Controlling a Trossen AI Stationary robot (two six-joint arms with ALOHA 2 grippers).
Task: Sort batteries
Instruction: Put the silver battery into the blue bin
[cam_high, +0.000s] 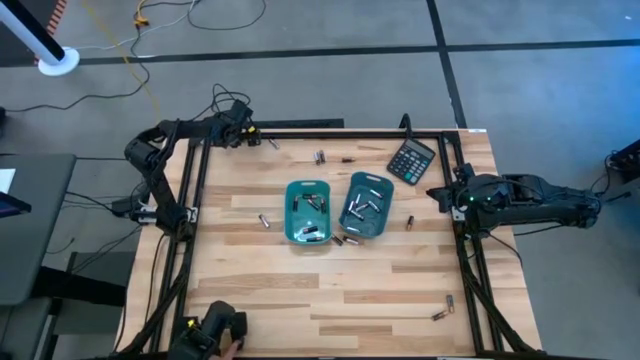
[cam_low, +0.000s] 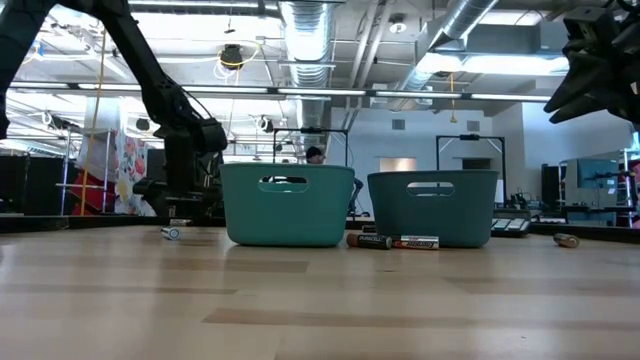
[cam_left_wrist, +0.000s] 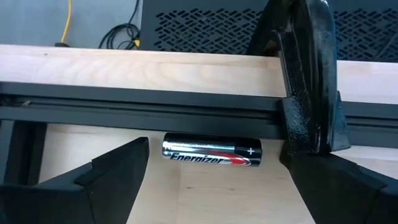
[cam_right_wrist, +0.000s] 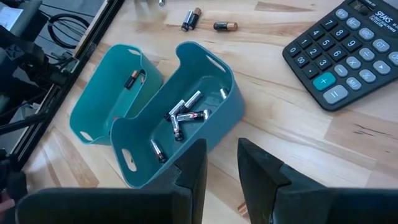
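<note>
Currently left gripper (cam_left_wrist: 211, 180) sits wide open at the table's (cam_high: 330, 290) 11 o'clock corner, straddling one battery (cam_left_wrist: 211, 152) lying tight against the black frame rail (cam_left_wrist: 137, 112). Risk: a fingertip catches the rail on closing, or the cell rolls out. Right gripper (cam_right_wrist: 219, 168) hovers at 3 o'clock, nearly closed, holding nothing. Other batteries (cam_high: 362, 208) lie in the teal trays (cam_high: 290, 215).

Two teal trays (cam_high: 308, 212) (cam_high: 365, 205) side by side mid-table, on a light wooden table (cam_high: 330, 290). Black calculator (cam_high: 411, 161) near far right corner. Black frame rail (cam_high: 340, 133) along far edge.
</note>
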